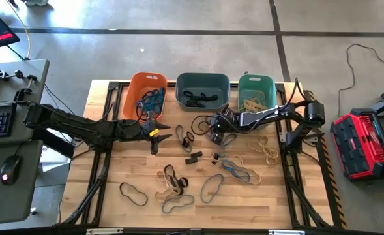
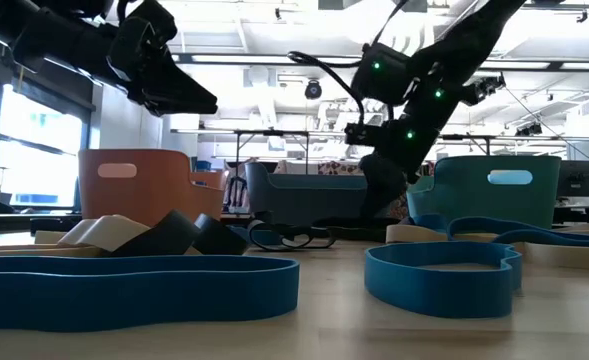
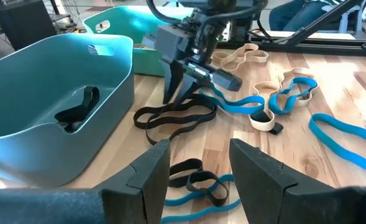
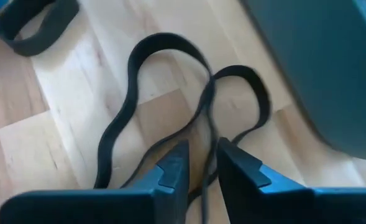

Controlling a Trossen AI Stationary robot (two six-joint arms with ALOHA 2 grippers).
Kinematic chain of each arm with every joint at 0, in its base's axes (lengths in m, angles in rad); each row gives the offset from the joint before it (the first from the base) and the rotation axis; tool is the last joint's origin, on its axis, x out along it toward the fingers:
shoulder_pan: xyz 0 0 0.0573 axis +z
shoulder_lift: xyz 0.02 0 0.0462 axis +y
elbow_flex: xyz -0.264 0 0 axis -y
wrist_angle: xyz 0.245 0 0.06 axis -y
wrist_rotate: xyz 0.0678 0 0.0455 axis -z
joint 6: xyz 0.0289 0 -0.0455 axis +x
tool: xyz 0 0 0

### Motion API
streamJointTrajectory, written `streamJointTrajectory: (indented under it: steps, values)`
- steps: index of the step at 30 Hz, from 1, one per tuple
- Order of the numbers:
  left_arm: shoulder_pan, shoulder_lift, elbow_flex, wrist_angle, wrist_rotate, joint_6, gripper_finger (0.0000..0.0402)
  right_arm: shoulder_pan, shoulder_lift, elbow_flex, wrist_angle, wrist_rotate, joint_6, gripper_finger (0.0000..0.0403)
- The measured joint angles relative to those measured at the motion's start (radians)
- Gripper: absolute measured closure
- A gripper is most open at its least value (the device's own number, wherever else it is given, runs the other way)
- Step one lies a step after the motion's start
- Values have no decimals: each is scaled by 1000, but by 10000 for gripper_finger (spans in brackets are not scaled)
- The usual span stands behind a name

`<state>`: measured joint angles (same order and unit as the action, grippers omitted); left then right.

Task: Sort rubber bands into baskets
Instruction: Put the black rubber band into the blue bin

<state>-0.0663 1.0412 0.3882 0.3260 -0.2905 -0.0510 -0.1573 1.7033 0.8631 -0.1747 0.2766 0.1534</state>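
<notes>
Though unlabelled, 3 baskets (image 1: pixel 203 91) hold rubber bands (image 1: pixel 197 98).

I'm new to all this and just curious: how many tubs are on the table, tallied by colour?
Orange tub: 1
Slate blue-grey tub: 1
Teal green tub: 1
Total: 3

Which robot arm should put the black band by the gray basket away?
The right one, probably. The right gripper is already down over the black band, beside the gray basket. The left gripper hangs open, farther off.
</notes>
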Motion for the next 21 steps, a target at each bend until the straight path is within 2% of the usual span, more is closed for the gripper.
streamJointTrajectory:
  steps: [8,14,21]
  values:
    - [0,0,0,1,0,9,243,0,39,0,3,14,-5,351]
    - [0,0,0,2,0,9,243,31,26,2,-8,94,-23,398]
    - [0,0,0,1,0,3,243,75,24,117,-107,186,-62,401]
